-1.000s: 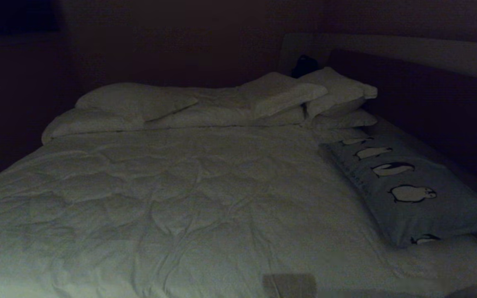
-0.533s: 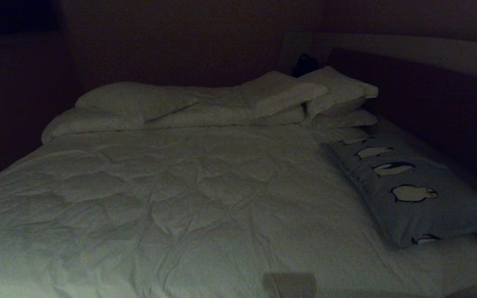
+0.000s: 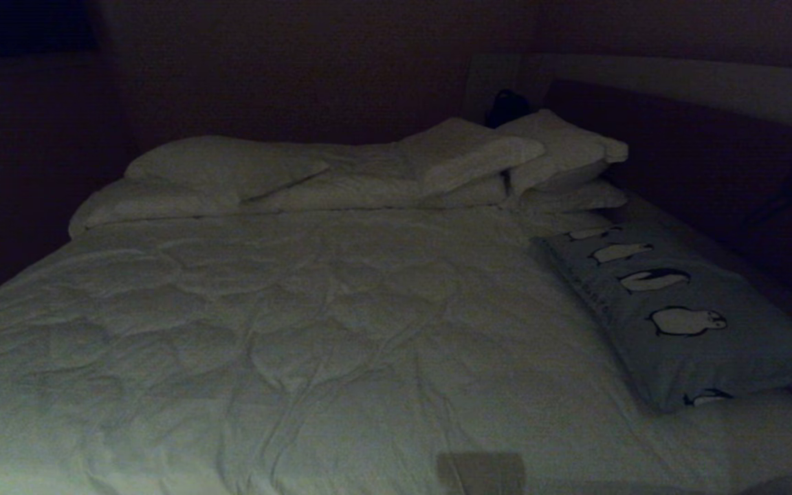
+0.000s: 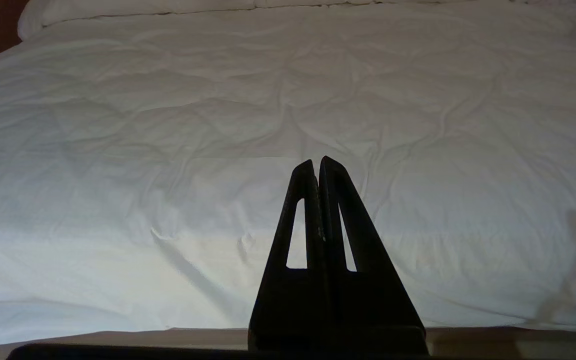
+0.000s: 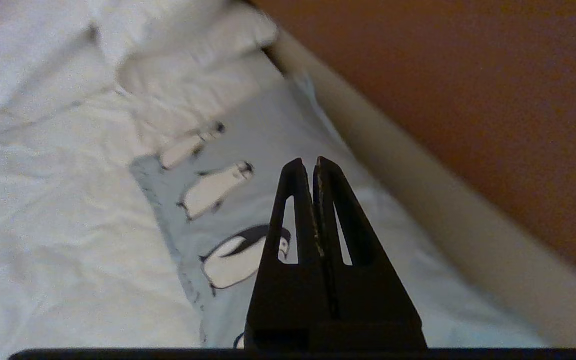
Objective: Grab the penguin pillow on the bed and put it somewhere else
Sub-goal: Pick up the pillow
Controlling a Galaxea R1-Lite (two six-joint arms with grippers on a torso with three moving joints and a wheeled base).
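Observation:
The penguin pillow [image 3: 712,350] lies lengthwise along the right side of the bed [image 3: 334,330], pale blue-grey with a row of black-and-white penguins. In the right wrist view my right gripper [image 5: 308,162] hangs shut and empty above the penguin pillow [image 5: 278,135], not touching it, close to the bed's pale side rail [image 5: 418,190]. My left gripper [image 4: 316,162] is shut and empty, held low over the near edge of the white duvet [image 4: 218,125]. Neither gripper shows clearly in the dark head view.
Several plain white pillows [image 3: 224,165] are stacked across the head of the bed, more at the right [image 3: 561,148]. A small dark object [image 3: 506,106] sits behind them. A brown wall [image 5: 468,75] runs close along the bed's right side.
A faint dark shape has come into the head view's far right edge, beside the bed's rail. The penguin pillow, duvet and white pillows lie as before.

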